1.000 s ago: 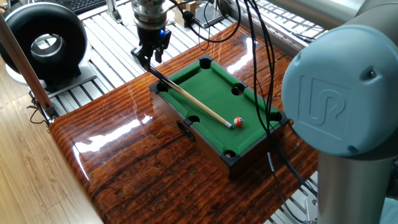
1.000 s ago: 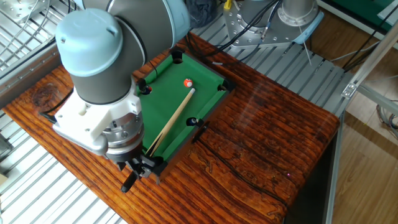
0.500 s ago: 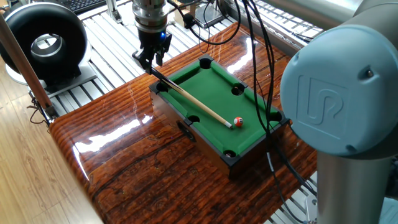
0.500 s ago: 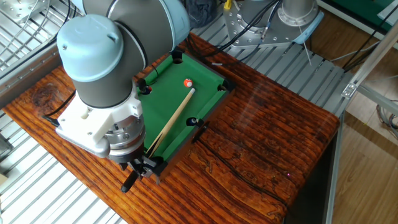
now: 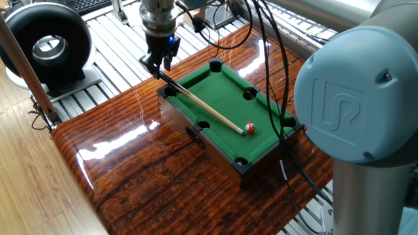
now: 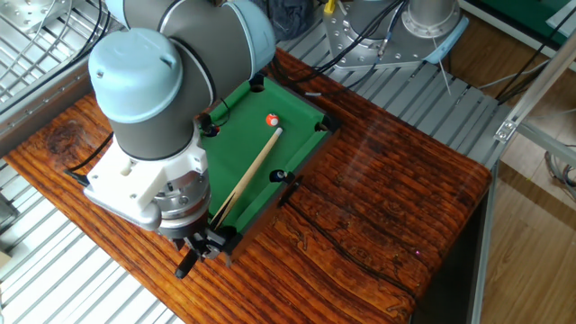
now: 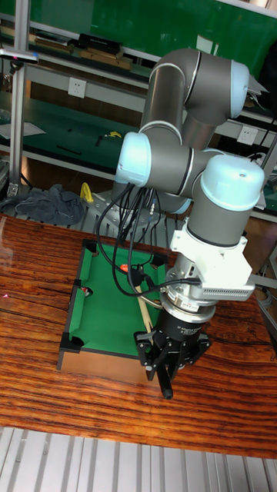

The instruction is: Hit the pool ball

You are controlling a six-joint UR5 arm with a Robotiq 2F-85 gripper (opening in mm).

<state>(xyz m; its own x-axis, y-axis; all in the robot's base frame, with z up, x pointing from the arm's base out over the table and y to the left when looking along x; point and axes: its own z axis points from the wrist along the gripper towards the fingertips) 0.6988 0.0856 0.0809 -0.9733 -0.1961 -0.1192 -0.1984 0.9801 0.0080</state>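
Two fingers [image 5: 155, 63] of mine are clenched on the butt of the cue stick [image 5: 202, 104], just outside one corner of the mini pool table [image 5: 196, 130] on the desk [image 5: 130, 163]. Cue runs diagonally across the green felt, long axis from that corner pocket toward the far short rail, tip pointing at the pool ball [image 5: 249, 128]. Ball sits on the felt just beyond the tip; whether they touch, I cannot tell. Ball is round, so no axis of its own.
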